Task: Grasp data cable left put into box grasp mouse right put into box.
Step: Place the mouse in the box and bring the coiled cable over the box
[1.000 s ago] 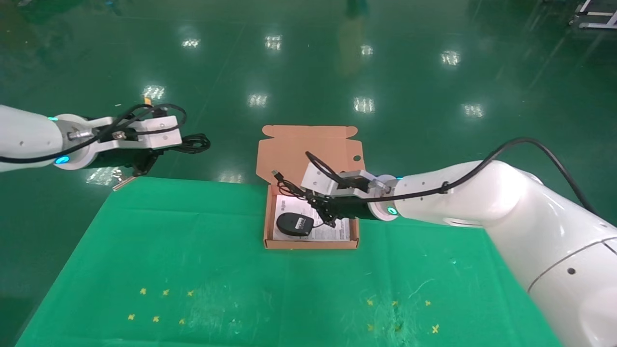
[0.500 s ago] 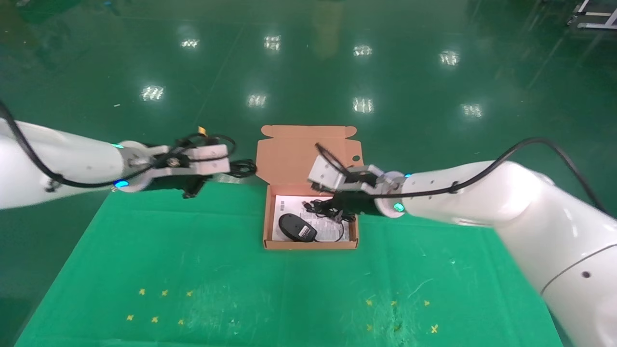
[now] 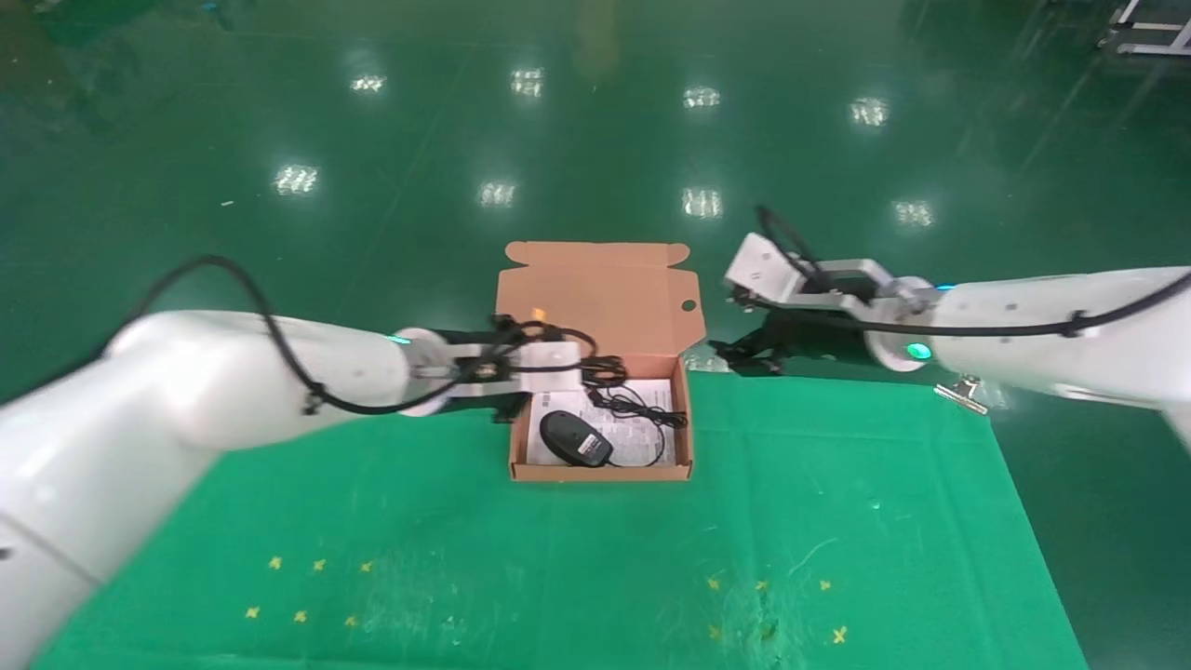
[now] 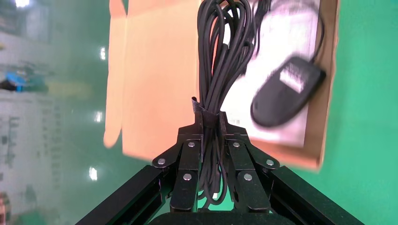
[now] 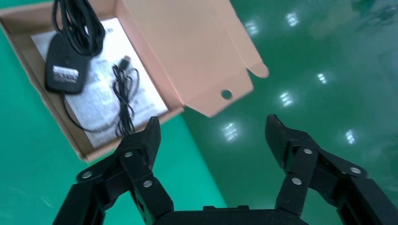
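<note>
Gripping the data cable point(image 4: 217, 75) bundle, my left gripper point(image 4: 210, 123) hangs over the box point(image 3: 600, 473), where the mouse point(image 3: 575, 438) lies. My right gripper point(image 5: 213, 136) hovers beside the box, jaws spread wide.

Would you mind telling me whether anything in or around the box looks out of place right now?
Nothing stands out. The mouse lies in the box on a printed sheet, cord beside it. The left gripper holds the data cable over the box; the right gripper is open beside it.
</note>
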You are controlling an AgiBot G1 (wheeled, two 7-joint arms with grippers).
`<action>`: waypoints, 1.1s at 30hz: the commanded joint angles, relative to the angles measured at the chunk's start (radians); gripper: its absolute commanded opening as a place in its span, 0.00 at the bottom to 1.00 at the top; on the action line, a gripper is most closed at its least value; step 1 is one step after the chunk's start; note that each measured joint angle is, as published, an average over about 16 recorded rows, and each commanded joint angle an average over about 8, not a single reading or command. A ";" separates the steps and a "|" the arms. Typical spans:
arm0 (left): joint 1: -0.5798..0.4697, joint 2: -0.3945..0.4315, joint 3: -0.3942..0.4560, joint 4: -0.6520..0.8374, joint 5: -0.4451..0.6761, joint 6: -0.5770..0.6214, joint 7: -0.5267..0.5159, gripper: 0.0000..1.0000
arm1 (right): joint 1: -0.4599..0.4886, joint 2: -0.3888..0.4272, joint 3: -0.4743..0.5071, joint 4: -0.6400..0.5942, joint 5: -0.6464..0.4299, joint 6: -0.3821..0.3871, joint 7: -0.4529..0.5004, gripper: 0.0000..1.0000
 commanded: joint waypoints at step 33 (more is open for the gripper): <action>0.014 0.062 0.058 0.116 -0.227 -0.150 0.181 1.00 | -0.029 0.147 0.003 0.235 -0.063 -0.026 0.156 1.00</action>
